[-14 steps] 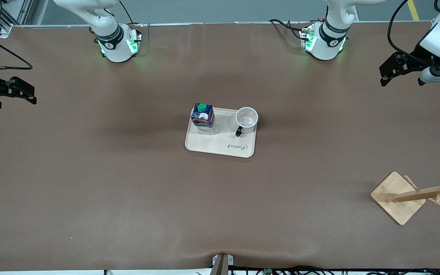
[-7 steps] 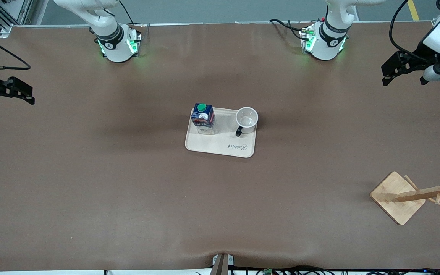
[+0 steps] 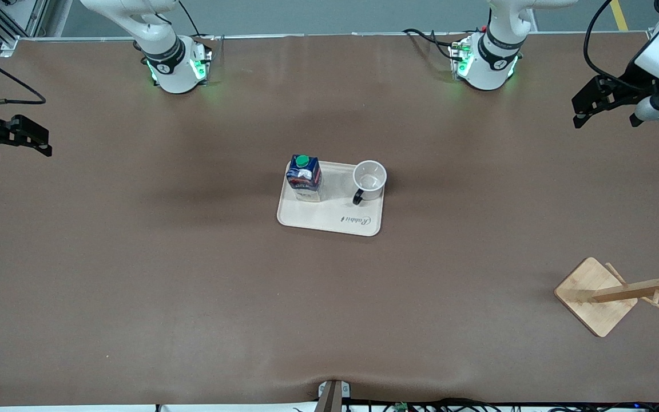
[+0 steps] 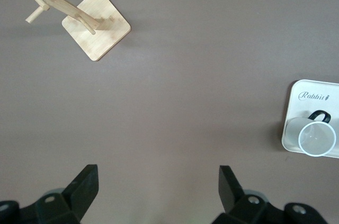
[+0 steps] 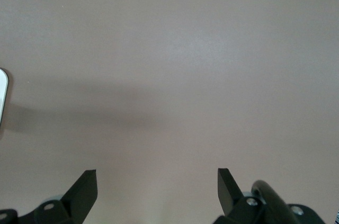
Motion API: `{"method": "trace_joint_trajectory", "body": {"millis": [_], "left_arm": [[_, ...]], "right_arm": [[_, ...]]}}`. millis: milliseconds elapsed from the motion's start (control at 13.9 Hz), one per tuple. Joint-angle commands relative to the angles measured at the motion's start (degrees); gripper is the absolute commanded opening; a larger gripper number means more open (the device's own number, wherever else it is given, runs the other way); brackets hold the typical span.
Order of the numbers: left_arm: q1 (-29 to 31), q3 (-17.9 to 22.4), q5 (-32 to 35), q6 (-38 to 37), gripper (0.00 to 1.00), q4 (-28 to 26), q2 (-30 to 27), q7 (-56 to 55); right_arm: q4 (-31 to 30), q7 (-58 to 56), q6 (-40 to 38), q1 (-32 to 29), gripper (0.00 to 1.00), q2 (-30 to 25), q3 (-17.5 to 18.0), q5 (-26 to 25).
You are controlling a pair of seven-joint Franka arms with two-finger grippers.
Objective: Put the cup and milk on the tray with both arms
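The milk (image 3: 304,178) and the cup (image 3: 369,179) stand upright side by side on the tray (image 3: 329,218) at the middle of the table (image 3: 192,274), the milk toward the right arm's end. The left gripper (image 3: 582,109) and right gripper (image 3: 35,137) hang over bare tabletop at their own ends, fingers spread wide and empty. A wooden stand (image 3: 596,296) sits near the left arm's end.

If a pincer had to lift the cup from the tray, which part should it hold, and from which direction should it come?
Probably the rim, from above. The cup stands upright and open on the tray, so one finger could go inside and one outside. Its black handle points toward the front camera and the milk stands beside it, so the wall toward the left arm's end looks freest.
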Motion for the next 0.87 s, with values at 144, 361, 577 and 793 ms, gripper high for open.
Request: {"method": "trace_joint_trajectory", "body": {"millis": [144,361,577,793], "left_arm": [[0.1,-0.1,0.3,-0.3,1.00,0.2,-0.6,0.8],[0.1,-0.1,0.3,-0.3,1.00,0.3,-0.5,0.9],[0.0,-0.2,0.3,-0.3,1.00,1.3,0.5,0.8],[-0.3,-0.3,0.4,-0.6,1.00,2.3,1.4,0.5]], "right_arm": [[0.8,-0.5,-0.6,-1.2,1.00,0.0,1.0,-0.1],[0.7,-0.5,-0.6,-1.1,1.00,0.0,1.0,-0.1],[0.7,-0.5,-0.7,-1.2,1.00,0.0,1.0,-0.1],[0.7,-0.5,-0.6,-1.2,1.00,0.0,1.0,0.0]]}}
